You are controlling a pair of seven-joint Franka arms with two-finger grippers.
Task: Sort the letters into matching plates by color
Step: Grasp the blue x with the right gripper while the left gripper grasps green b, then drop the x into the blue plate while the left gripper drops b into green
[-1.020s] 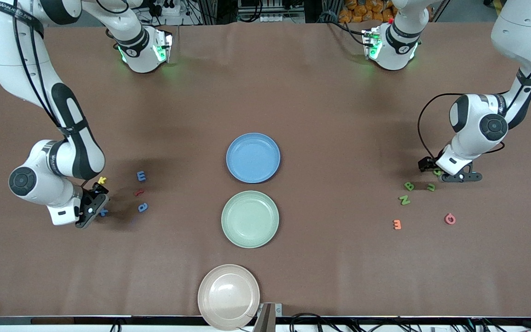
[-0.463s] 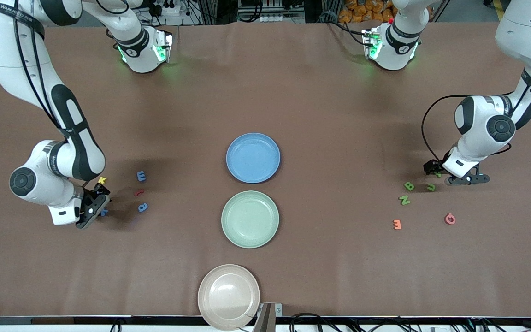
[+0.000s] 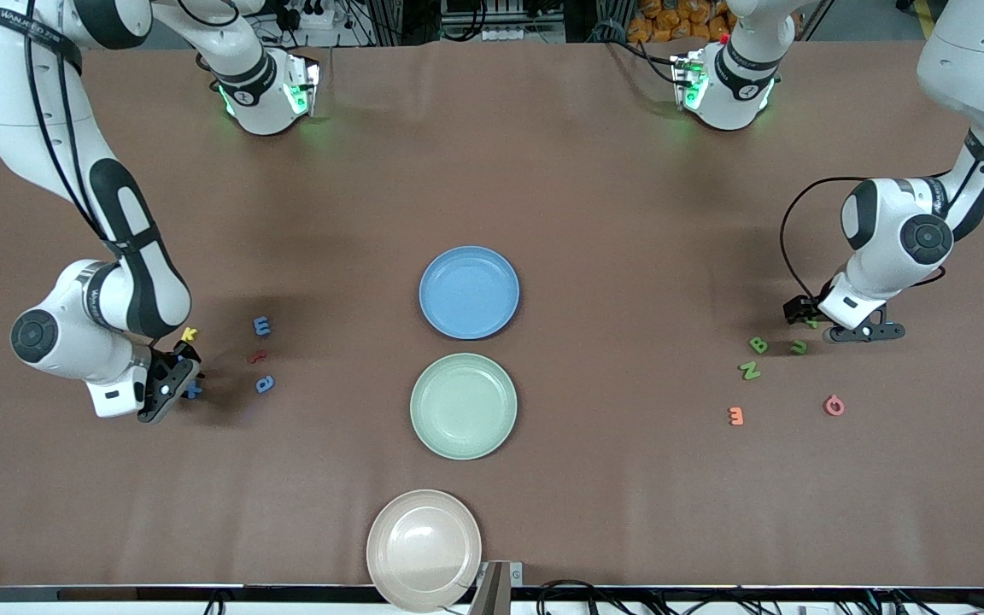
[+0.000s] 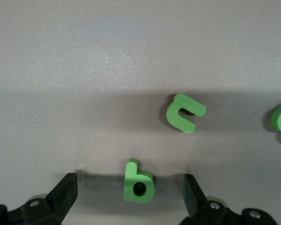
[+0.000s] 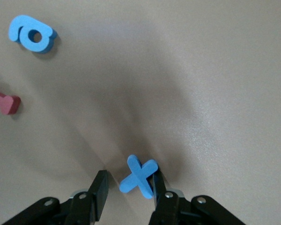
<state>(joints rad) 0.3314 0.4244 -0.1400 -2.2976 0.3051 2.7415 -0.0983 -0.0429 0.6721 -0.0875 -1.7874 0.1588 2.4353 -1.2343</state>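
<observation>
A: R arm pose?
B: Bent low at its end of the table (image 3: 543, 171). Right hand (image 5: 126, 190) is down at the table, fingers (image 5: 99, 187) partly drawn in around a blue X (image 5: 138, 176); one finger touches it, the other is just beside it. Can't tell if it's pinched yet.
A: L arm?
B: Also low, at its own end. Left hand (image 4: 131, 197) is spread wide, a green b (image 4: 138, 183) lying flat between the fingers, touching neither.
A: Letter count?
B: By the R arm: 3 blue incl. the X, 1 yellow K (image 3: 190, 334), 1 red (image 3: 257, 357). By the L arm: 4 green, b incl., then 1 orange (image 3: 736, 416) and 1 pink (image 3: 834, 405) nearer the cam.
A: Plates?
B: 3, in a row mid-table: blue plate (image 3: 469, 292) farthest from the cam, green plate (image 3: 463, 406) next, beige plate (image 3: 424, 549) nearest. No letters in any.
</observation>
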